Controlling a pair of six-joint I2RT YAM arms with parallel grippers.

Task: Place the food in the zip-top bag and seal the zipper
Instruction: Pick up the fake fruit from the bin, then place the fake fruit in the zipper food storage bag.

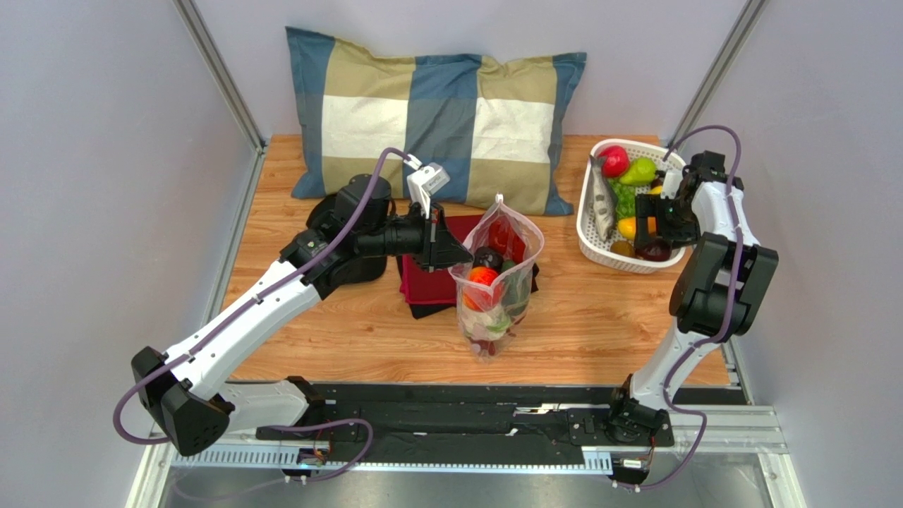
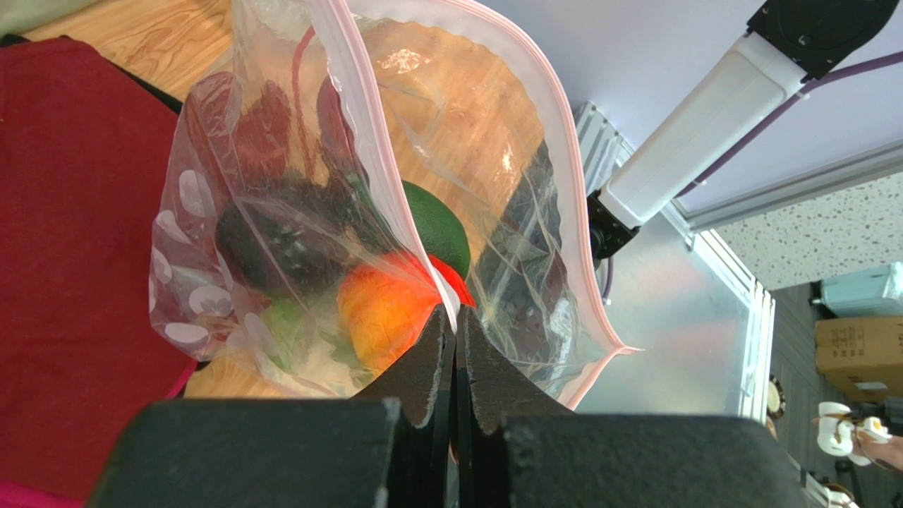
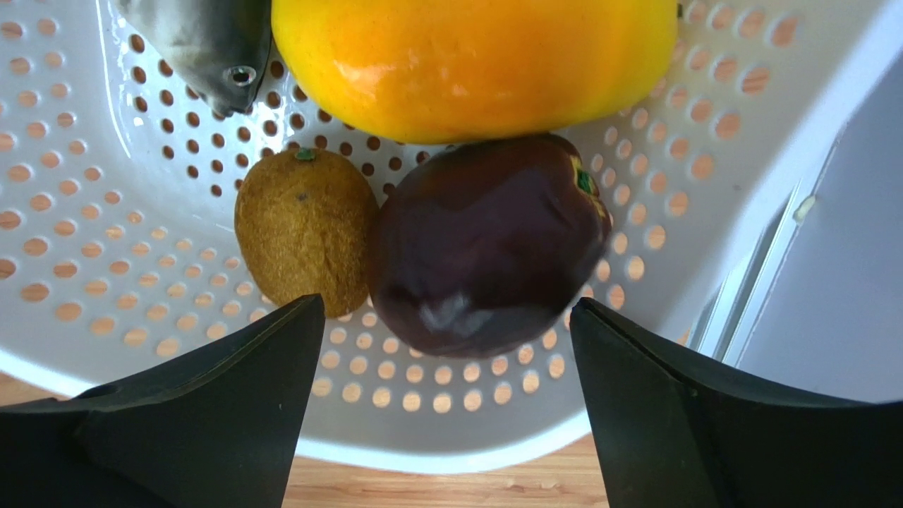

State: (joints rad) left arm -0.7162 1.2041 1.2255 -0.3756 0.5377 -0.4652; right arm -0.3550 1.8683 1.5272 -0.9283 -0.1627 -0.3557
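The clear zip-top bag [image 1: 496, 277] stands upright at mid-table, mouth open, with several food pieces inside: orange [image 2: 387, 312], green [image 2: 437, 228] and dark ones. My left gripper [image 1: 458, 252] is shut on the bag's near rim, where the pink-edged zipper [image 2: 366, 138] runs [image 2: 456, 318]. My right gripper [image 1: 649, 235] is open over the white basket [image 1: 594, 249]. A dark purple fruit [image 3: 488, 243] lies just ahead of its jaws, a brown kiwi [image 3: 305, 228] beside it and a yellow-orange fruit [image 3: 466, 64] behind.
A folded red cloth [image 1: 429, 277] lies under and left of the bag. The basket also holds red [image 1: 614, 161] and green [image 1: 638, 171] fruits and a grey fish [image 1: 602, 206]. A checked pillow [image 1: 435, 111] lies at the back.
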